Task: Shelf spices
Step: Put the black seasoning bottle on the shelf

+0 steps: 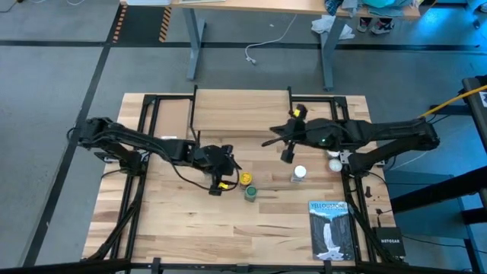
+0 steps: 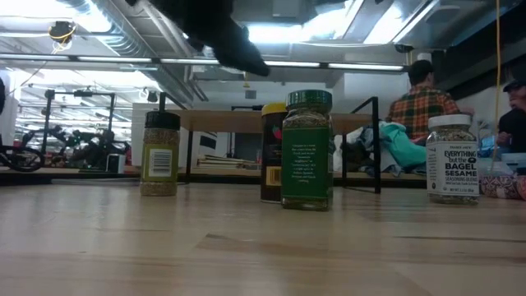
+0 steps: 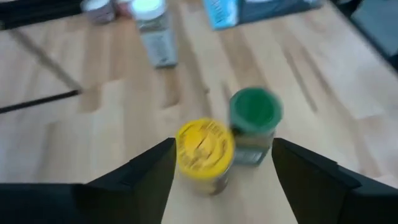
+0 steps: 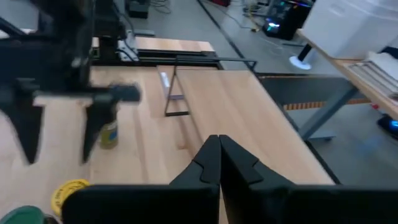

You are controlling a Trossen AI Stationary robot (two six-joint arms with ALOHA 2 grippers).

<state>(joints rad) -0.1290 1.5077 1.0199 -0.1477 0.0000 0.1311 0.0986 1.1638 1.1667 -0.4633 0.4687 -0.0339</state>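
Robotics lab or workshop. Butcher-block surface (image 1: 190, 221) on black metal frame, grey concrete floor (image 1: 61, 76) with hazard-stripe tape (image 1: 163, 23). Exposed ceiling ducts and strip lights (image 2: 362, 66), cluttered desks, loose cables, person in plaid shirt (image 2: 421, 103) beyond.

Butcher-block table (image 1: 183, 221): four spice jars (image 1: 248, 186), book (image 1: 329, 228), shelf (image 1: 240, 113).

grey floor (image 1: 61, 76), wooden desk (image 1: 251, 6), bright ceiling lights (image 2: 288, 33) overhead
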